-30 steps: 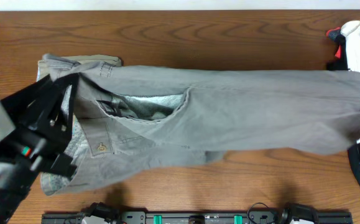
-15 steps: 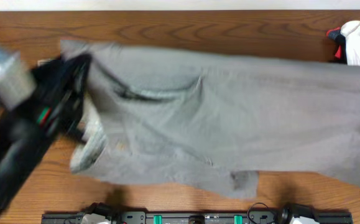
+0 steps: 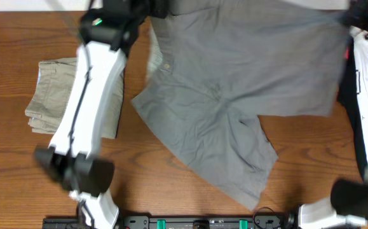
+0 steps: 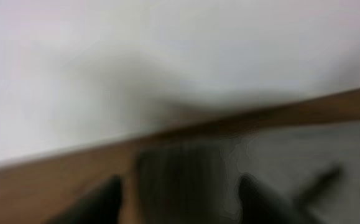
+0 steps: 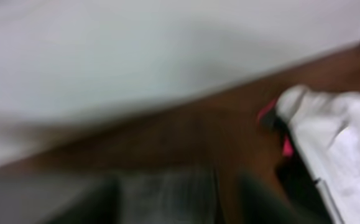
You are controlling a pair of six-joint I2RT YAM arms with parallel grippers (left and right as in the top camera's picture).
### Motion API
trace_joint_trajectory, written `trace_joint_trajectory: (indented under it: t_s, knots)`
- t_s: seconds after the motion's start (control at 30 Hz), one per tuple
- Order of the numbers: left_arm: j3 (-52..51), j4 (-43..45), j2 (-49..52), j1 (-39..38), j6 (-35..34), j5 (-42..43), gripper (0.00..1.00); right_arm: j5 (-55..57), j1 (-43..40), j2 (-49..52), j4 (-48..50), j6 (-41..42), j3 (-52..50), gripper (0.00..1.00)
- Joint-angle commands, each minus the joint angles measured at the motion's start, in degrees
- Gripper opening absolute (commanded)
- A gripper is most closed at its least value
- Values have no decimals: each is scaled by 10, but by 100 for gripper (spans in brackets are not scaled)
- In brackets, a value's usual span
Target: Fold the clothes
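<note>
I am looking at a brown wooden desk with the medium-grey woven cotton shorts as my landmark, spread wide across its middle.

Well to the left of the grey shorts, a folded pair of pale beige-khaki shorts is lying flat on the wood. Between the two pairs, the white left arm is reaching from the near edge toward the far edge, partly covering the beige pair's right side. Its left tool is high above the desk near the far left corner of the grey shorts. In the wrist view its two dark fingers are showing apart with grey cloth between them, but the view is so smeared that I cannot tell whether they are gripping the cloth or standing free of it.

The grey shorts themselves are running along the far edge, with one leg trailing toward the near edge.

At the far right corner of the grey shorts, the right tool is equally blurred. Its fingers are showing apart around grey cloth, and again I cannot tell grip from gap. Just to the right, a white-and-black garment with a red bit is lying on the desk, with the right arm rising beside it.
</note>
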Motion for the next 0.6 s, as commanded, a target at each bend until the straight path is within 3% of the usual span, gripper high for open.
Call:
trace_joint_trajectory:
  t_s: [0.0, 0.17, 0.3, 0.57]
  knots:
    - [4, -20, 1, 18, 2, -80, 75, -39, -28, 16, -30, -41, 9, 72]
    - [4, -105, -35, 42, 20, -80, 82, -41, -67, 1, -88, -70, 9, 76]
    - [4, -196, -78, 57, 21, -80, 94, -61, -80, -29, -141, -90, 9, 79]
    - [3, -346, -134, 59, 21, -69, 94, -69, -80, -48, -282, -96, 7, 83]
